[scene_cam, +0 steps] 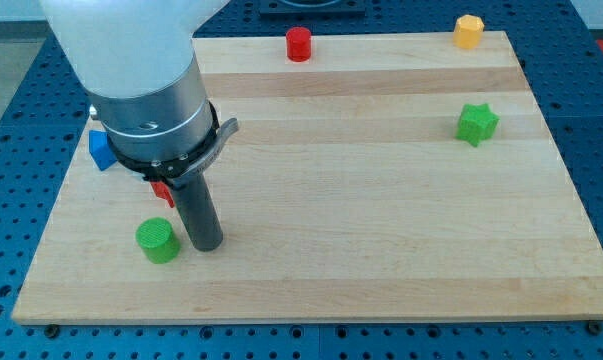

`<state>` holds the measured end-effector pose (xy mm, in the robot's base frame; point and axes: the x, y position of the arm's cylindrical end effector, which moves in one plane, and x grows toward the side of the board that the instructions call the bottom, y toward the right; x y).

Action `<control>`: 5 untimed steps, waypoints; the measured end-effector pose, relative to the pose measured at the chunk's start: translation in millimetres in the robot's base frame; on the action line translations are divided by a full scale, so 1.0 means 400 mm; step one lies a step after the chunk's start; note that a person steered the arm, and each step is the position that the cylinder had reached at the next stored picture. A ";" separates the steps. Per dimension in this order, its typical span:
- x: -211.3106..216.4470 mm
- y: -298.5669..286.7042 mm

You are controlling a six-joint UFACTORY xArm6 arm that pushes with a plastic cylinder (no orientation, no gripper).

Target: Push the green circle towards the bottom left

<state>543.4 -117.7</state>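
Wooden table (381, 200) seen from above and slightly in front, w/ a blue pegboard around it. A large white-and-grey robot arm comes in from the view's top left and ends in a straight dark rod. No pincer on this rig, so there is nothing to report as open or closed; my tip (208, 246) is the only working end.

The green circle (157, 240) sits near the table's bottom left corner, not far from the bottom edge. My tip rests just to its right, very close to it; whether they touch can't be told at this size.

Other blocks: a blue block (101, 150) at the left edge, partly hidden by the arm; a small red block (162, 193) peeking out under the arm's collar, shape unclear; a red cylinder (298, 44) at top centre; a yellow block (468, 31) at top right; a green star (476, 123) on the right side.

Doing the step well, as a judgement: tip is beside the circle on its right, so a straight push would send it mostly left. Better to shift the tip a bit toward the view's top first, then push diagonally down-left thru the block's centre. Go gently, since the corner is near.

Orientation: the circle stands on a flat face, round top up. Being round, it has no long axis or heading on the table.
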 end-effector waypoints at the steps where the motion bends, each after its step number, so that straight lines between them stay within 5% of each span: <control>1: -0.001 -0.052; 4: -0.053 -0.105; 5: 0.026 -0.162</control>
<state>553.9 -182.4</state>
